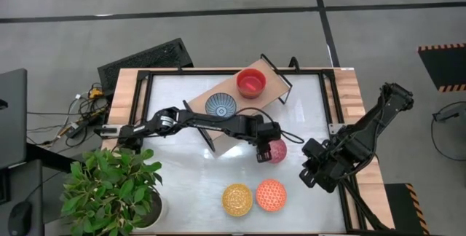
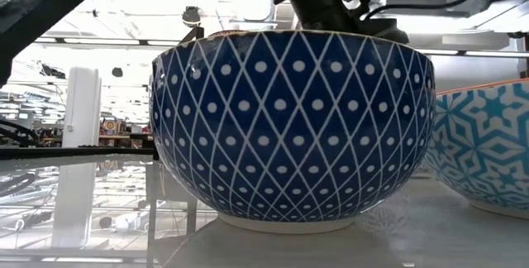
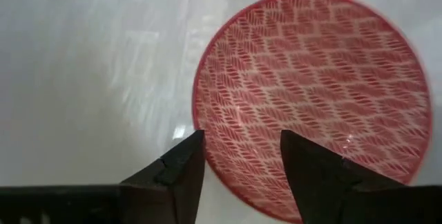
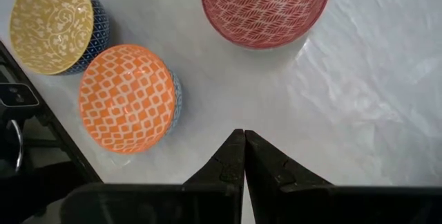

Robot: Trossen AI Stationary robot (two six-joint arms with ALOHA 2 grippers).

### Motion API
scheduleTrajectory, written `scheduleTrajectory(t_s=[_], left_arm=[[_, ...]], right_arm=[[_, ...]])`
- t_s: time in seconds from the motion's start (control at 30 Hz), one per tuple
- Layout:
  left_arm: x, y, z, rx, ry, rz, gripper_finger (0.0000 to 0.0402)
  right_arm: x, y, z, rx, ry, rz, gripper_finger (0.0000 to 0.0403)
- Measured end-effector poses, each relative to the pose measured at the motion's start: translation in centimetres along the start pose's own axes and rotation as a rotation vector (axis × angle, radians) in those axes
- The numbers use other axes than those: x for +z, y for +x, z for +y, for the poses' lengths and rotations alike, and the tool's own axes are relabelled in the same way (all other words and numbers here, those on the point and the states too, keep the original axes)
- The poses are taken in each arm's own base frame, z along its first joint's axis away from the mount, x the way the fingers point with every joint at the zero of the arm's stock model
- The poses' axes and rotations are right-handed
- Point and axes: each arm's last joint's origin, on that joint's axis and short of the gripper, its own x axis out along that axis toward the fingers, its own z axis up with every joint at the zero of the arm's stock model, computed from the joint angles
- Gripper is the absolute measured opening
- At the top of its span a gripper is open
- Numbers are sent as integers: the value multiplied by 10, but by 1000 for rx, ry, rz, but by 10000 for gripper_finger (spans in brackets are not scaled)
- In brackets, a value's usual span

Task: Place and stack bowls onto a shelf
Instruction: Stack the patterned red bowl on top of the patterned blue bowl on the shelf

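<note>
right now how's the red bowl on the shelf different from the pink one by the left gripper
The red bowl is plain inside and sits on the shelf; the pink bowl has a fine white leaf-like pattern and sits on the white table. The left gripper, fingers apart, is at the pink bowl's rim; no gripper is at the red bowl. Both stand upright and empty.

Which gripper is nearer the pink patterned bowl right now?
Left. The left gripper hangs open right over the pink bowl's rim; the right gripper, shut, waits off to its side near the table edge.
</note>
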Motion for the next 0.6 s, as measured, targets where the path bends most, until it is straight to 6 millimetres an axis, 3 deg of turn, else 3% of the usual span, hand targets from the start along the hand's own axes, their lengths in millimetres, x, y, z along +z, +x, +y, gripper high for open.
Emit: scheduleTrajectory(t_s=[0.2, 0.5, 0.6], left_arm=[[-6, 6, -8, -22, 14, 28, 146], [-10, 14, -12, -109, 10, 70, 13], [-11, 14, -12, -86, -6, 70, 5]], right_arm=[[0, 0, 0, 1, 1, 0, 36], [0, 0, 0, 4, 2, 0, 36], [0, 0, 0, 4, 2, 1, 36]])
